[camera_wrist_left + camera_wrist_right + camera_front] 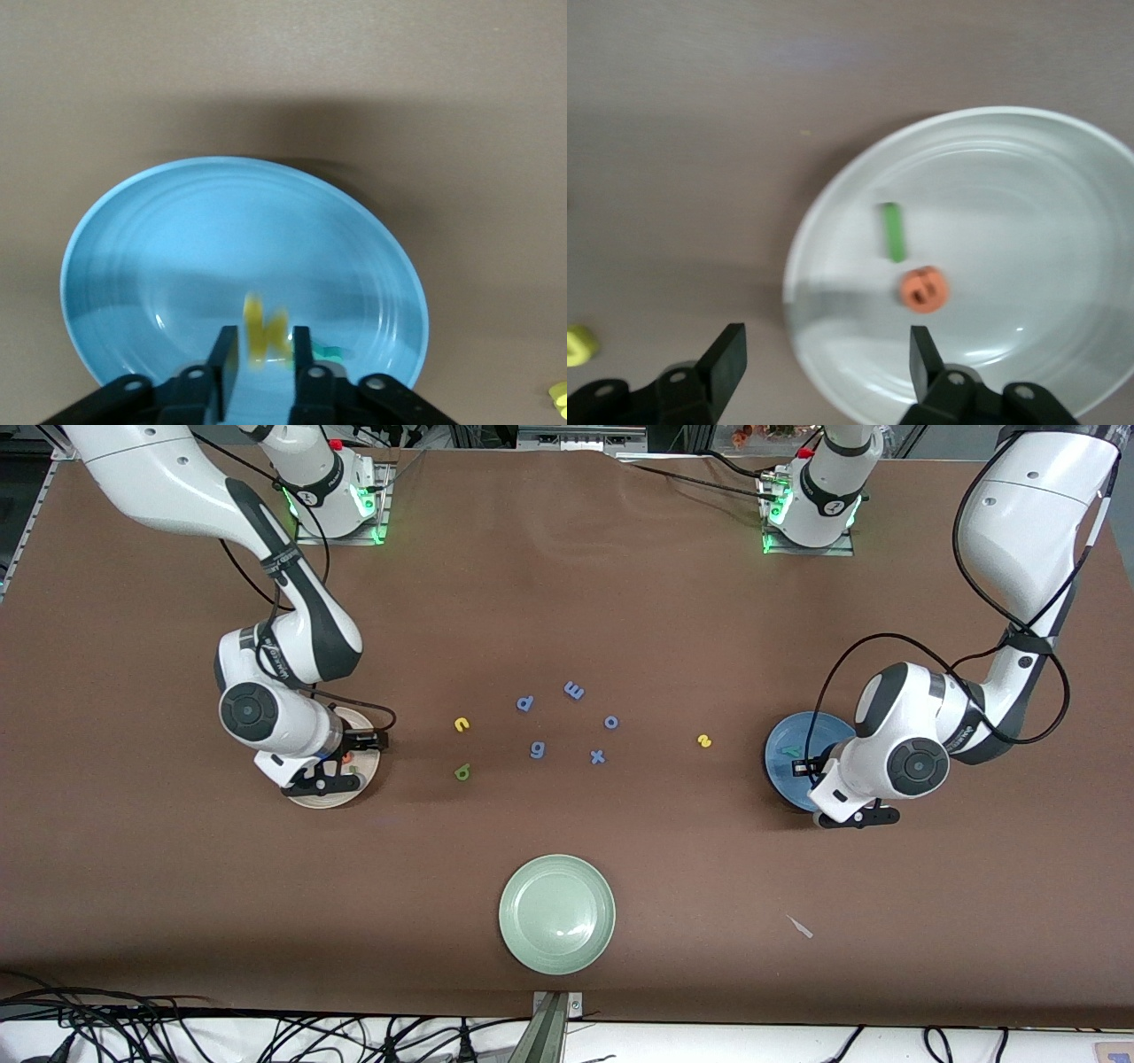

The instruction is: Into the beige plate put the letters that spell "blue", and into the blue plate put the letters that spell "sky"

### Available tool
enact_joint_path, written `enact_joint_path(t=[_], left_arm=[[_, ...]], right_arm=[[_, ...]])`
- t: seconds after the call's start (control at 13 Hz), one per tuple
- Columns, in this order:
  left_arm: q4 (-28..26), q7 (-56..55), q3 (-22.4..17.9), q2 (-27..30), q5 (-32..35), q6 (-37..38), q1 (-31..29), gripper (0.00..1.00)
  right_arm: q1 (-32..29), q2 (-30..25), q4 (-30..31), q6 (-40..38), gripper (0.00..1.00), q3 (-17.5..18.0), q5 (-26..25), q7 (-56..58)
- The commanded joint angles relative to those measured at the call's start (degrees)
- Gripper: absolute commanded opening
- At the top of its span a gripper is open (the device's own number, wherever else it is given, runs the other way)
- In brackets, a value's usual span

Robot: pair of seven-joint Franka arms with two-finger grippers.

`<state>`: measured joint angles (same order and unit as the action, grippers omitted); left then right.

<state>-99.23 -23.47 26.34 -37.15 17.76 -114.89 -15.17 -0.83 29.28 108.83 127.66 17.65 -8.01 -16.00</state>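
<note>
The left gripper hangs over the blue plate, its fingers slightly parted with the yellow k between them; whether they grip it cannot be told. A teal-green y lies in that plate. The right gripper hangs over the beige plate, fingers wide and empty; the green l and orange e lie inside. The yellow u, green b and yellow s lie on the table.
</note>
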Motion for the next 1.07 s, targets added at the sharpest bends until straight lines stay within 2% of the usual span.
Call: enact_joint_path(t=[0.0,0.23,0.46,0.69,0.77,0.92,1.0], left_arm=[[0.0,-0.4,3.0,2.1,0.4,2.0,0.4,1.00],[0.3,-5.5,5.9,2.3,0.3,2.8,0.5,1.00],[-0.1,-20.6,10.1,1.6,0.4,2.0,1.8,1.00],[-4.1,-35.6,10.1,1.2,1.2,-6.0,6.5,0.98],[-6.5,-38.6,10.1,1.4,1.3,-9.3,6.6,0.96],[-8.2,-40.3,10.0,1.6,1.4,-12.0,6.8,0.78],[-9.6,-40.9,9.8,1.5,1.4,-14.5,6.6,0.77]], right_arm=[[4.8,-1.2,0.0,0.2,0.83,0.6,1.2,-6.1],[9.8,2.7,-3.8,2.4,0.83,0.6,0.7,-10.8],[13.0,7.0,-5.9,8.5,0.83,0.5,-0.9,-15.5],[13.0,8.2,-6.1,9.9,0.83,0.5,-4.4,-16.4],[13.1,9.6,-7.9,10.9,0.83,0.4,-6.4,-16.3],[13.2,11.4,-10.0,11.2,0.82,-0.1,-8.4,-16.4],[13.7,11.4,-10.0,11.2,0.82,-0.1,-8.3,-17.1]])
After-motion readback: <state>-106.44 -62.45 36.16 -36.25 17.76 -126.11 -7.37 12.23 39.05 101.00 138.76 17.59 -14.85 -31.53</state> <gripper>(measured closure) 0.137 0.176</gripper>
